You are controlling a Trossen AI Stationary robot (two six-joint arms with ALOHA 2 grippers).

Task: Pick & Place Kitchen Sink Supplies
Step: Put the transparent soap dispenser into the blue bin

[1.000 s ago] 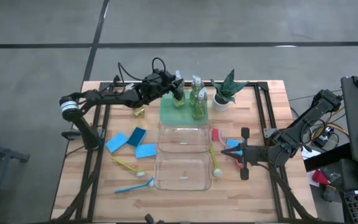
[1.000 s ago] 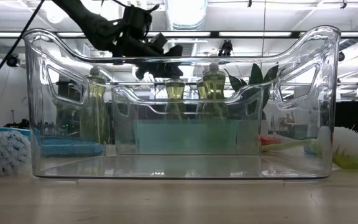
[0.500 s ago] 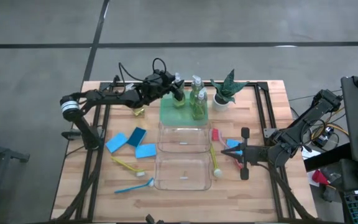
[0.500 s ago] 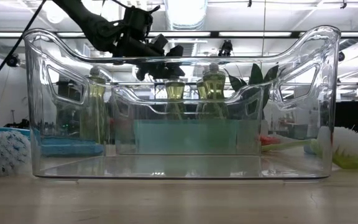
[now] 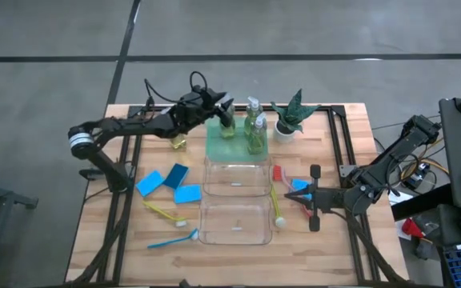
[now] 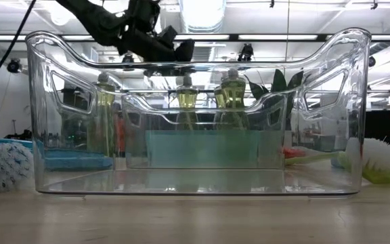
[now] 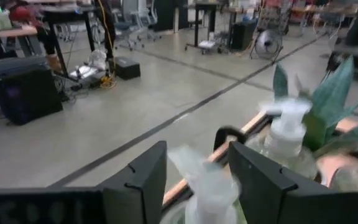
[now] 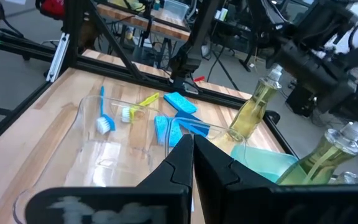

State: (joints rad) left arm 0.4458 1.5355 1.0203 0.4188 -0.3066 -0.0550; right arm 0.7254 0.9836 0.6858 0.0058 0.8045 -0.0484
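Observation:
Three clear pump bottles of yellow-green liquid [image 5: 255,134] stand upright on the green tray [image 5: 217,148]. A fourth bottle [image 5: 178,142] stands on the table left of the tray. My left gripper [image 5: 224,106] is open and hovers just above the tray's leftmost bottle [image 5: 230,128]. In the left wrist view its fingers stand on either side of that bottle's pump head [image 7: 205,180]. Blue sponges [image 5: 176,178] lie left of the bins, with a yellow brush [image 5: 165,212] and a blue brush [image 5: 173,238] nearer. My right gripper [image 5: 297,196] is shut and rests at the table's right, beside a red brush [image 5: 302,205].
Two clear plastic bins [image 5: 237,178] [image 5: 237,221] sit in a row in the table's middle, near of the green tray. A potted green plant [image 5: 289,118] stands right of the bottles. A red brush [image 5: 278,171], a yellow-green brush [image 5: 277,210] and a blue sponge [image 5: 300,185] lie right of the bins.
My left gripper has risen off the leftmost bottle on the green tray and drawn back a little toward the table's left. The bottle stays upright on the tray.

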